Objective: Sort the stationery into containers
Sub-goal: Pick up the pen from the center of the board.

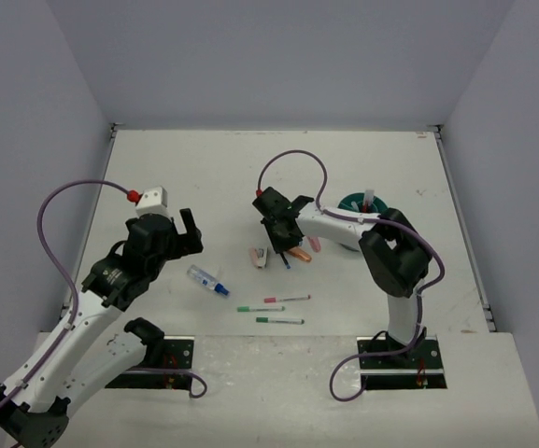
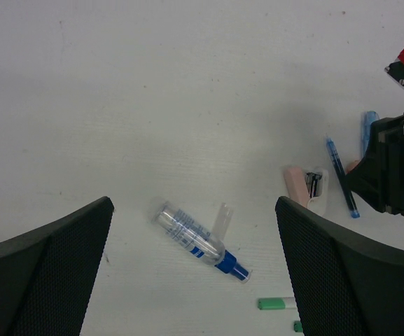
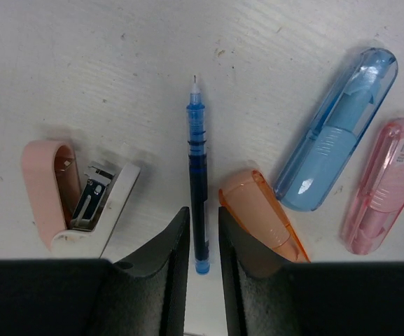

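Right pincer [image 3: 203, 218] nearly closed astride blue pen [image 3: 198, 175], mid-worktop [image 1: 204, 168]; whether it pinches yet, cannot tell. Left pincer [image 2: 193, 203] wide open, empty, above tube [image 2: 191, 234]. Teal cup [image 1: 349, 202], nearer right edge, holds something upright. Highlighters [image 3: 338, 126] and thin pens [image 1: 278, 320] unsorted, so judged early going.

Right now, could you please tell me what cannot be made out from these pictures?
- Teal cup: top view, right arm covers its compartments.
- Blue pen: right wrist view, whether the right tool grips it is unclear.
- Green pen: left wrist view, mostly behind a finger of the left tool.
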